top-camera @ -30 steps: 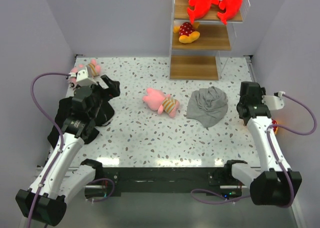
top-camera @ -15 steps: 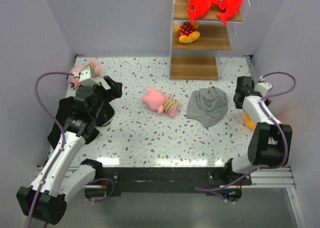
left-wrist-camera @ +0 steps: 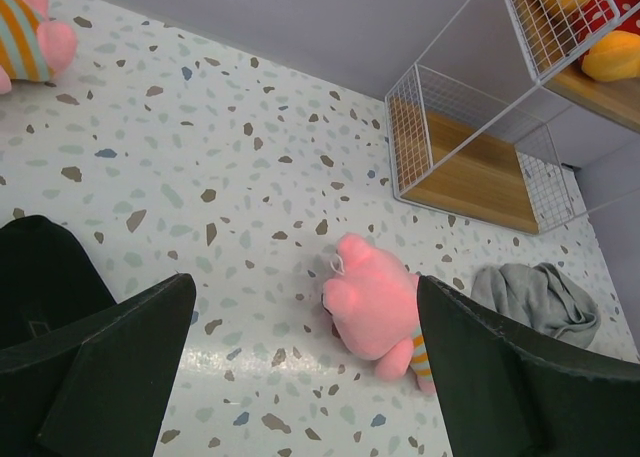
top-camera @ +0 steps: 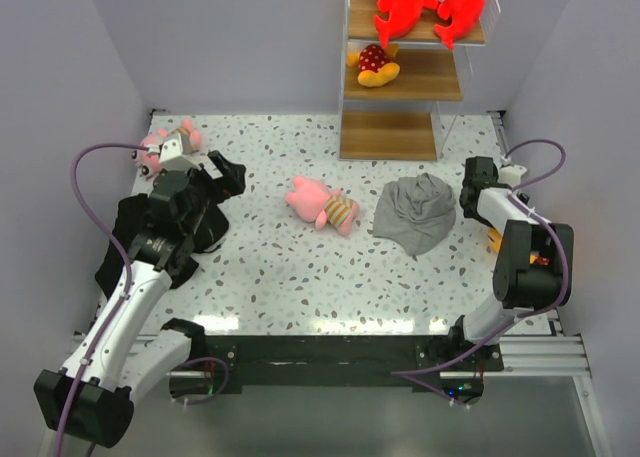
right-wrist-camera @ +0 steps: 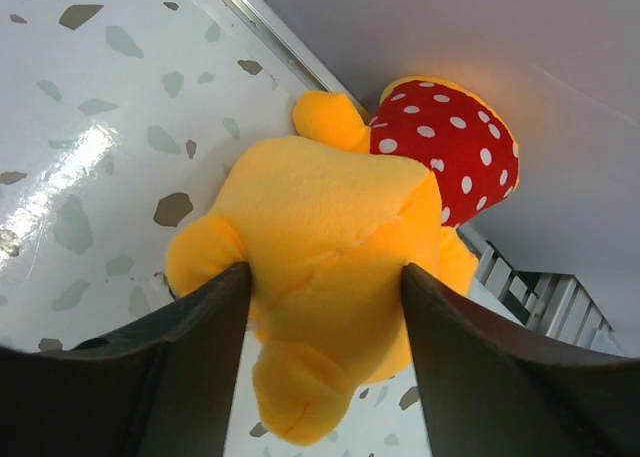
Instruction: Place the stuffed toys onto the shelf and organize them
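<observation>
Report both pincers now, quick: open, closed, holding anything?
Left pincer: open, holding nothing.
Right pincer: closing on the yellow-orange toy, one finger on each side.

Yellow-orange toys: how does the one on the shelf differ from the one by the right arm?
The shelf toy lies on the shelf's middle board; the table toy lies at the right edge of the table. The shelf toy is free; the table toy is between the fingers of the right gripper. Both have red white-dotted tops.

Left arm (top-camera: 130, 297) stretches forward with left gripper (left-wrist-camera: 300, 367) spread wide; right arm (top-camera: 528, 267) reaches forward, right gripper (right-wrist-camera: 325, 277) half parted, aimed downward.
</observation>
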Robot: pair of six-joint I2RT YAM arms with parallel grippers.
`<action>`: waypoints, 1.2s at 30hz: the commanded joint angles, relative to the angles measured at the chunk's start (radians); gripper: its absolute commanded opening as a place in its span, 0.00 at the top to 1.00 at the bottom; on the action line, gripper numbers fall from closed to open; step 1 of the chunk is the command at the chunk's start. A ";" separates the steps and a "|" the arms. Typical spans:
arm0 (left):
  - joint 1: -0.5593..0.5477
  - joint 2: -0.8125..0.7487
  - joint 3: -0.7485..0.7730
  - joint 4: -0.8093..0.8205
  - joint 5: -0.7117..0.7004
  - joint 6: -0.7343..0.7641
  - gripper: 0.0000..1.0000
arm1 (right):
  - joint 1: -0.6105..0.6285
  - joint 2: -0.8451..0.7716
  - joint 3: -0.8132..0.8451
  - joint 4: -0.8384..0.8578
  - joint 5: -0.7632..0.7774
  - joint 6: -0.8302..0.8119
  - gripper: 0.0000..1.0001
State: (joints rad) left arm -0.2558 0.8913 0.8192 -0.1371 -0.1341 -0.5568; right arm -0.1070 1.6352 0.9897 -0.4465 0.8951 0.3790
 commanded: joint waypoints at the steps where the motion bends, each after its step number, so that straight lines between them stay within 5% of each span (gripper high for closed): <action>1: -0.002 -0.009 -0.008 0.039 -0.022 0.006 0.03 | -0.003 0.003 0.012 0.002 0.010 -0.028 0.46; 7: -0.003 -0.012 -0.008 0.039 -0.019 0.008 0.03 | -0.003 -0.008 0.021 -0.058 0.016 0.001 0.75; 10: -0.003 -0.009 -0.008 0.044 -0.012 0.008 0.03 | -0.003 -0.067 0.000 -0.060 -0.013 -0.008 1.00; 15: -0.003 -0.006 -0.003 0.044 -0.002 0.009 0.04 | 0.000 -0.188 -0.003 -0.076 -0.087 -0.015 1.00; 22: -0.003 -0.017 -0.008 0.097 0.091 0.075 0.06 | 0.171 -0.319 0.183 -0.239 -0.154 0.008 1.00; 28: -0.013 0.000 -0.015 0.217 0.347 0.135 0.07 | 0.279 -0.359 0.337 -0.408 -0.543 0.075 1.00; 36: -0.138 0.015 -0.006 0.300 0.568 0.273 0.09 | 0.319 -0.528 0.233 -0.192 -1.305 0.233 1.00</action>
State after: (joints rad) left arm -0.3222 0.9215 0.8074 0.0563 0.2806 -0.3981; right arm 0.1959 1.1637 1.2552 -0.7502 0.0486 0.4988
